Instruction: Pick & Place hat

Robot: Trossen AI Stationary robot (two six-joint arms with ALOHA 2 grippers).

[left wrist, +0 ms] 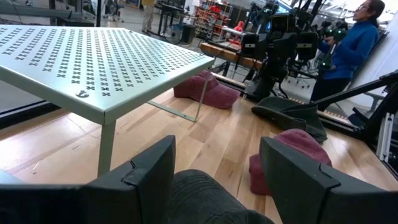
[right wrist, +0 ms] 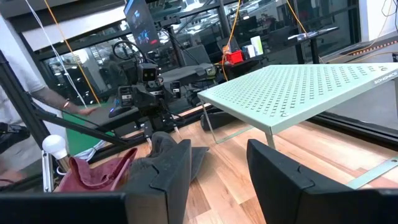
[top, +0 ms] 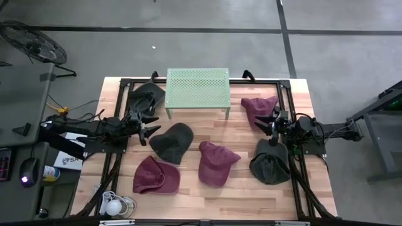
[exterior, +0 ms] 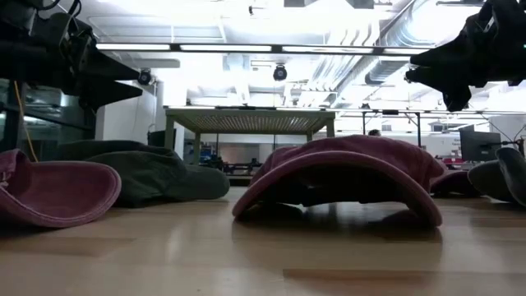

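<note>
Showing no hat placed yet: six hats lie on the table (top: 188,188), rack (top: 197,87) bare, left gripper (top: 146,130) and right gripper (top: 267,123) both spread, empty.

Dark hat (left wrist: 205,199) — perhaps half — cut off below.

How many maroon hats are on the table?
3: one hat by the right arm, one hat at centre front, one hat at front left. Others may be hidden.
</note>
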